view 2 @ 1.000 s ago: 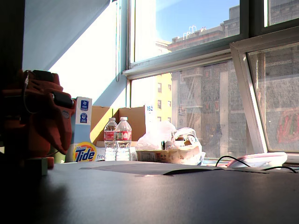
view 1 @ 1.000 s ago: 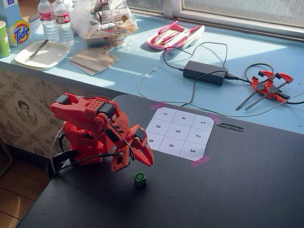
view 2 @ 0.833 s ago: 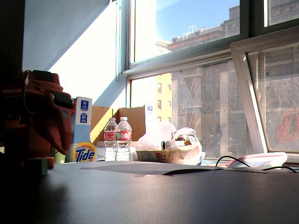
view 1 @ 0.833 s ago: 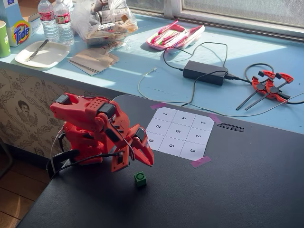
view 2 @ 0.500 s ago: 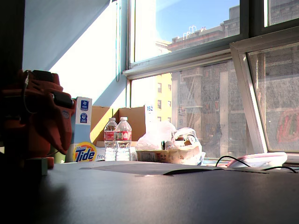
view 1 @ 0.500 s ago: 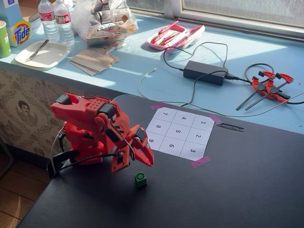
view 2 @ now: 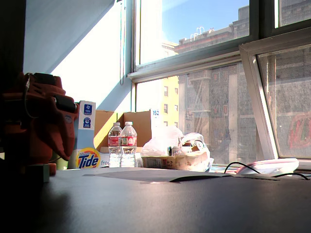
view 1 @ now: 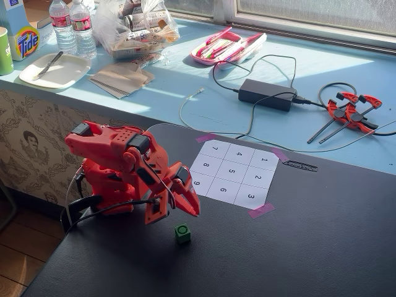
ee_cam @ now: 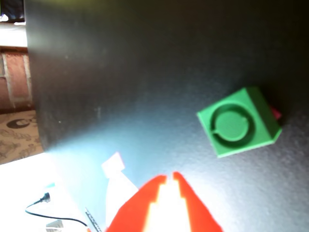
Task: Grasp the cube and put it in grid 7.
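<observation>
The green cube (view 1: 182,232) sits on the black table, in front of the numbered sheet (view 1: 234,172) and apart from it. Its round mark faces up in the wrist view (ee_cam: 239,123). My red gripper (view 1: 184,201) hangs just above and behind the cube without touching it. In the wrist view my fingertips nearly meet (ee_cam: 169,176), with nothing between them, and the cube lies to their upper right. Grid 7 (view 1: 216,149) is the sheet's far left corner cell and is empty. In a fixed view the arm (view 2: 41,121) is a dark shape at the left.
Pink tape (view 1: 260,210) holds the sheet's corners. Behind the table a blue ledge carries a power adapter (view 1: 266,94) with cables, red clamps (view 1: 352,111), a pink tray (view 1: 226,46), a plate (view 1: 54,69) and bottles (view 1: 73,28). The table's left edge is beside the arm's base.
</observation>
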Motion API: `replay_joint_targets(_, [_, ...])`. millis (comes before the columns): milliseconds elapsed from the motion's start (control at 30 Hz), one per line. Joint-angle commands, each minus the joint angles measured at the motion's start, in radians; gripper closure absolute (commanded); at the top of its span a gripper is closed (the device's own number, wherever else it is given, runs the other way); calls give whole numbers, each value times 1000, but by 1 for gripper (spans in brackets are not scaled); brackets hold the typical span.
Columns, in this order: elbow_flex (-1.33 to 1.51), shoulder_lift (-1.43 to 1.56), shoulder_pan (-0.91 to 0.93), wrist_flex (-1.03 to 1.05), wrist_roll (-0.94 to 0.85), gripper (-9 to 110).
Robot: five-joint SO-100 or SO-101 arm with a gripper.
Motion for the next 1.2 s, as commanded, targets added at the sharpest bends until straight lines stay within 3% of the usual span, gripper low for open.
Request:
replay_joint_targets(0, [72,5,2,2,2,101])
replay_joint_targets(1167, [74,5,-17,2,-23,101])
